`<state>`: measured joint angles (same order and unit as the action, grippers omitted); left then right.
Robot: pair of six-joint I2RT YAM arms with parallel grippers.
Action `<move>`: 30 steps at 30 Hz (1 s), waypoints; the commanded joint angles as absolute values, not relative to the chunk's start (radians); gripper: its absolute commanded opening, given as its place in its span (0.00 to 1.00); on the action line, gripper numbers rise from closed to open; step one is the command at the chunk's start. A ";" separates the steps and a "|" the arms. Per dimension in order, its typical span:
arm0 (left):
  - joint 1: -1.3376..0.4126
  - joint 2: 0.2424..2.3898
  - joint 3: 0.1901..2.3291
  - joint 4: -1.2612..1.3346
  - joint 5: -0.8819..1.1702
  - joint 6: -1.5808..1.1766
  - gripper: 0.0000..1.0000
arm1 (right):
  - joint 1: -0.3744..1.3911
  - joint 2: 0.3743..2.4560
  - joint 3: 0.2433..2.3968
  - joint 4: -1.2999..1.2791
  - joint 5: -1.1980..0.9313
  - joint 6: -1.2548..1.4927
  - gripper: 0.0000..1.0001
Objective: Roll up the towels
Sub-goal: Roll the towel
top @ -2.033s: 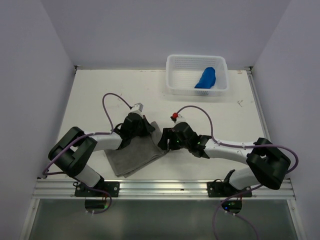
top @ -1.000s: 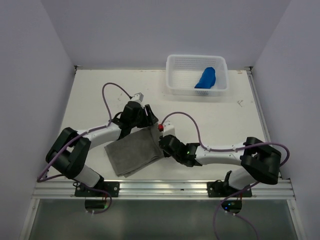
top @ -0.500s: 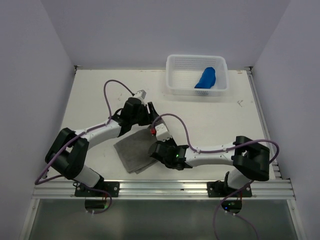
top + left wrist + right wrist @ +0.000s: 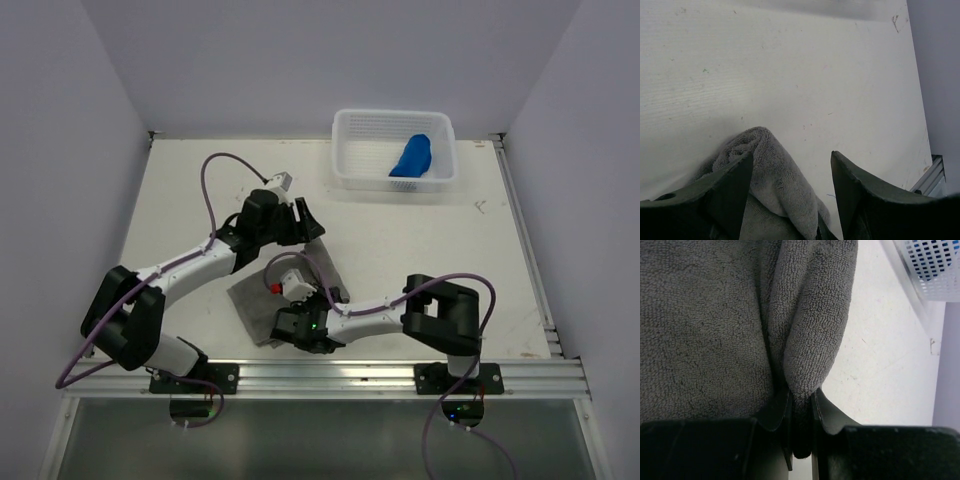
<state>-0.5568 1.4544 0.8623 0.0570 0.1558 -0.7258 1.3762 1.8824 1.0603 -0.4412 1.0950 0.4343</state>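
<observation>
Grey towel pinched on the right, left fingers let go.
Nearest, the right gripper (image 4: pixel 801 405) has closed tight on a fold of the soft grey terry towel (image 4: pixel 255 300). Beyond it, the left gripper (image 4: pixel 790 170) has spread wide and straddles the far hump, holding nothing. Farthest, the bright blue cloth towel (image 4: pixel 411 156) sits in the white perforated plastic basket (image 4: pixel 345 178). The grey roll looks barely begun.

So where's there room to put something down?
Bare table left of the basket, by the far-left corner, and the right side just in front of the basket. Crowded near the middle, around the grey towel.
</observation>
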 commanded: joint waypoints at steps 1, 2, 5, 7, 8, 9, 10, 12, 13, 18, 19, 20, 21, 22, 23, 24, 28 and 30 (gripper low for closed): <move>-0.552 1.428 0.885 0.072 0.216 -0.689 0.67 | 1.404 1.940 1.112 -0.463 1.137 0.384 0.00; -0.552 1.424 0.881 0.089 0.227 -0.689 0.67 | 1.407 1.951 1.120 -0.460 1.129 0.371 0.00; -0.552 1.424 0.867 0.121 0.275 -0.681 0.61 | 1.410 1.985 1.135 -0.453 1.105 0.341 0.00; -0.554 1.425 0.851 0.132 0.300 -0.678 0.58 | 1.410 2.005 1.153 -0.459 1.092 0.322 0.00; -0.554 1.424 0.847 0.135 0.305 -0.677 0.56 | 1.410 2.011 1.160 -0.462 1.086 0.318 0.00; -0.554 1.424 0.845 0.137 0.308 -0.673 0.50 | 1.410 2.016 1.164 -0.466 1.080 0.318 0.00; -0.554 1.419 0.836 0.135 0.313 -0.672 0.46 | 1.410 2.025 1.170 -0.468 1.074 0.313 0.00; -0.555 1.414 0.827 0.136 0.314 -0.666 0.34 | 1.410 2.032 1.178 -0.474 1.066 0.313 0.00; -0.555 1.416 0.815 0.147 0.334 -0.664 0.33 | 1.410 2.036 1.180 -0.474 1.066 0.311 0.00; -0.555 1.471 0.782 0.238 0.431 -0.672 0.21 | 1.411 2.048 1.189 -0.483 1.063 0.313 0.00; -0.555 1.488 0.766 0.254 0.454 -0.673 0.20 | 1.410 2.049 1.192 -0.485 1.065 0.311 0.00; -0.555 1.496 0.756 0.279 0.457 -0.672 0.20 | 1.410 2.051 1.193 -0.486 1.065 0.313 0.00; -0.555 1.509 0.744 0.288 0.462 -0.667 0.19 | 1.411 2.051 1.193 -0.486 1.065 0.314 0.00; -0.554 1.517 0.736 0.314 0.463 -0.666 0.19 | 1.410 2.051 1.192 -0.486 1.065 0.313 0.00; -0.555 1.537 0.727 0.325 0.472 -0.663 0.19 | 1.410 2.051 1.190 -0.483 1.063 0.313 0.00; -0.555 1.537 0.723 0.336 0.480 -0.661 0.19 | 1.410 2.049 1.190 -0.479 1.063 0.311 0.00; -0.555 1.615 0.719 0.400 0.500 -0.658 0.18 | 1.410 2.039 1.180 -0.459 1.057 0.299 0.00; -0.555 1.647 0.727 0.397 0.483 -0.646 0.17 | 1.410 2.033 1.175 -0.453 1.057 0.295 0.00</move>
